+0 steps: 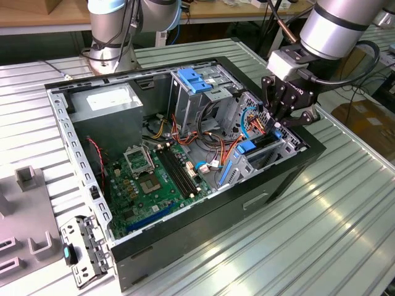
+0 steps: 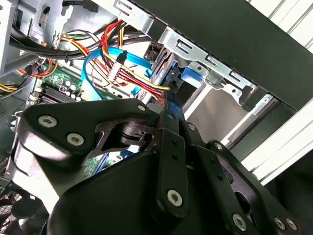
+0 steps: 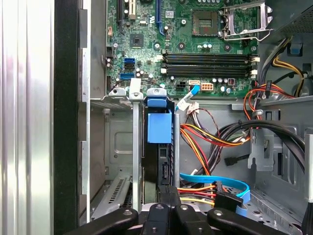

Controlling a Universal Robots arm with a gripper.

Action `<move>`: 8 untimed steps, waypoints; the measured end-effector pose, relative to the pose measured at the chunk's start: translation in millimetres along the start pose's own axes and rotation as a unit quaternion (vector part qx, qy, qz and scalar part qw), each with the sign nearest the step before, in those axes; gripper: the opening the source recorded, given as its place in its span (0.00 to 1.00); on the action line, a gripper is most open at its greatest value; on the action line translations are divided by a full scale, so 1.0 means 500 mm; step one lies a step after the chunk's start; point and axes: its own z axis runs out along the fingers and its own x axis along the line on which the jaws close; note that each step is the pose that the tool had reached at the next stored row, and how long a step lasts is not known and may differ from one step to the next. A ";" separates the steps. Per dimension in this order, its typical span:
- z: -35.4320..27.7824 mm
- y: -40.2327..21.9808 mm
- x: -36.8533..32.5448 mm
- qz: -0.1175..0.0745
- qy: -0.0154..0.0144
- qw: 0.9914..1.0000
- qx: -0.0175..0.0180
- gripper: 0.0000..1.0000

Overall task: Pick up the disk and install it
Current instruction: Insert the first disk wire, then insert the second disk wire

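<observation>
One disk point(image 3: 159, 147) stands on edge in the case's drive cage point(image 3: 120, 161), directly below the fingers point(image 3: 168, 193), which look pinched narrow on its near edge. Judged rigid, fairly heavy and shock-sensitive, it is best held by its blue rail frame.

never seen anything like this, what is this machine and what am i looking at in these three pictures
It is a robot arm working on an open computer case lying on a metal table. The exterior view comes from a camera off the arm; both wrist views come from cameras riding on the arm. The black end effector sits at the drive cage, and its fingers look closed on the disk, a hard drive with blue plastic rails, standing in its slot. Inside are the green motherboard and coloured cables.
</observation>
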 end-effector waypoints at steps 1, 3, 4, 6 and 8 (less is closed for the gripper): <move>0.000 0.000 0.000 0.000 0.000 1.000 0.000 0.11; -0.004 0.000 0.000 0.000 0.000 1.000 0.000 0.11; -0.007 0.000 0.000 0.000 0.000 1.000 0.000 0.11; -0.007 0.000 0.000 0.000 0.000 1.000 0.000 0.11; -0.008 0.000 0.000 0.000 0.000 1.000 0.000 0.11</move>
